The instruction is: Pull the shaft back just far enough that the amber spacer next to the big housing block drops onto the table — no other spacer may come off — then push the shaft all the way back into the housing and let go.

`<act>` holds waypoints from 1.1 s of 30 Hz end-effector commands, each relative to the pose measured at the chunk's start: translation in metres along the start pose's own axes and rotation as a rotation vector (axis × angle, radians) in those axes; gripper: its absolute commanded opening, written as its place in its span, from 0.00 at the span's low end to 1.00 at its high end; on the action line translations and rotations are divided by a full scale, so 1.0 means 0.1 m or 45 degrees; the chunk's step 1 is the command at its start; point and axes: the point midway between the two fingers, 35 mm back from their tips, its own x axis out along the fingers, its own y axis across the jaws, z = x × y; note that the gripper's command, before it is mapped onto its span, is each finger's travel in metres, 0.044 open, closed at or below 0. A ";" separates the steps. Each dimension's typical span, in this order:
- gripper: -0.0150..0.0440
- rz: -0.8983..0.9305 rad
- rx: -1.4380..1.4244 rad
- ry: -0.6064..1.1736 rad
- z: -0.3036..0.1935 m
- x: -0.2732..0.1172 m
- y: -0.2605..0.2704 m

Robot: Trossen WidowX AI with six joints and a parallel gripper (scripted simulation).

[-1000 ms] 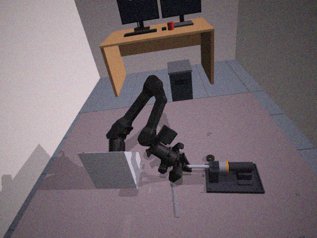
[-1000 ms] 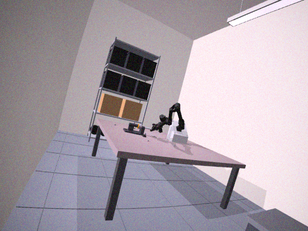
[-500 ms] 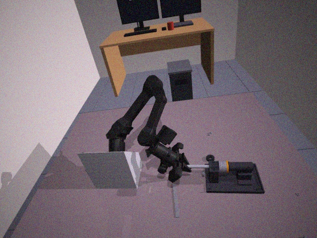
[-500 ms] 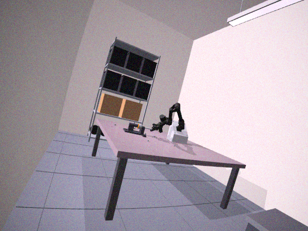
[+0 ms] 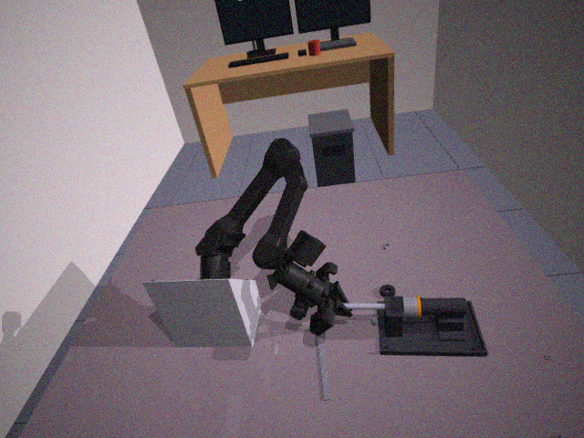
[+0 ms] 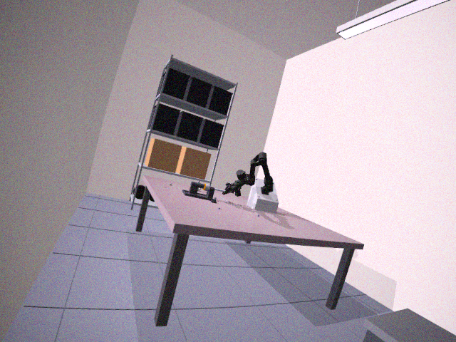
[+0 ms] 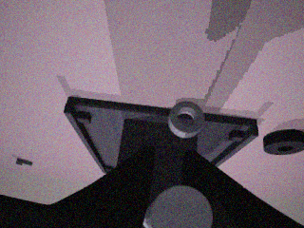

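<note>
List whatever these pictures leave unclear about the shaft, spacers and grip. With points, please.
- Shaft (image 5: pixel 365 306) tip: top view, hidden inside spacers and housing block (image 5: pixel 443 307).
- Gripper (image 5: pixel 348 308) contact on the shaft: top view, fingers cover it; exterior view, too small.
- Amber spacer (image 5: pixel 419 306) (image 6: pixel 204 187) seating against the housing: too small, grainy.
- Grey spacers (image 5: pixel 411 306), exact count: top view, blurred together.
</note>
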 end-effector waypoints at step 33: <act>0.25 0.001 0.000 -0.007 0.05 -0.04 0.00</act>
